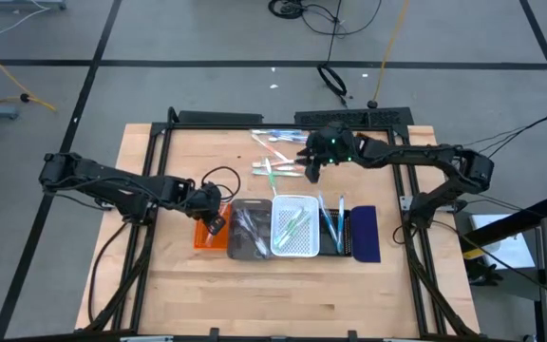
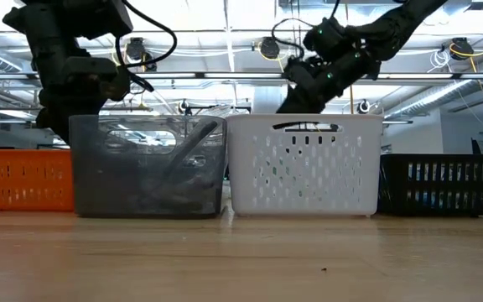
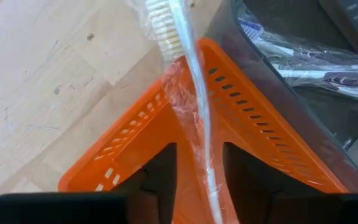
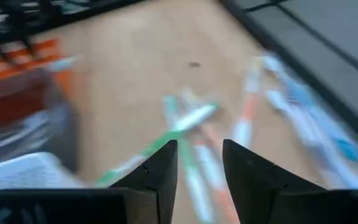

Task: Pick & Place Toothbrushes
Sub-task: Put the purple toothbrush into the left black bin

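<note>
A clear-wrapped white plastic toothbrush (image 3: 194,93) hangs between the left gripper's (image 3: 199,180) two dark fingers, bristle head pointing away from the wrist and out past the rim of the orange perforated plastic tray (image 3: 247,124). The jaws stand parted on either side of the handle, so the brush looks let go or barely pinched; I cannot tell whether the pads touch it. In the high view this left gripper (image 1: 213,217) sits over the orange tray (image 1: 201,235) at the left end of the row of trays, near the bench's middle.

More toothbrushes are spread in two places. A loose pile of green, white, blue and pink ones (image 1: 275,157) lies on the bare wood toward the bench's far edge, and others already rest in the grey translucent tray (image 1: 248,228), the white slotted tray (image 1: 294,226) and the black tray (image 1: 335,228); a navy tray (image 1: 365,233) closes the row on the right.

The right gripper (image 1: 312,169) hovers at the pile's right side with its fingers apart and nothing between them, the pile (image 4: 191,137) just ahead of it.

The likely trouble is at the orange tray: the brush's head overhangs the rim, so it could catch there, tip outward onto the wood, or lean into the grey tray beside it. The slick wrapper could also cling to a finger as the arm lifts away.
</note>
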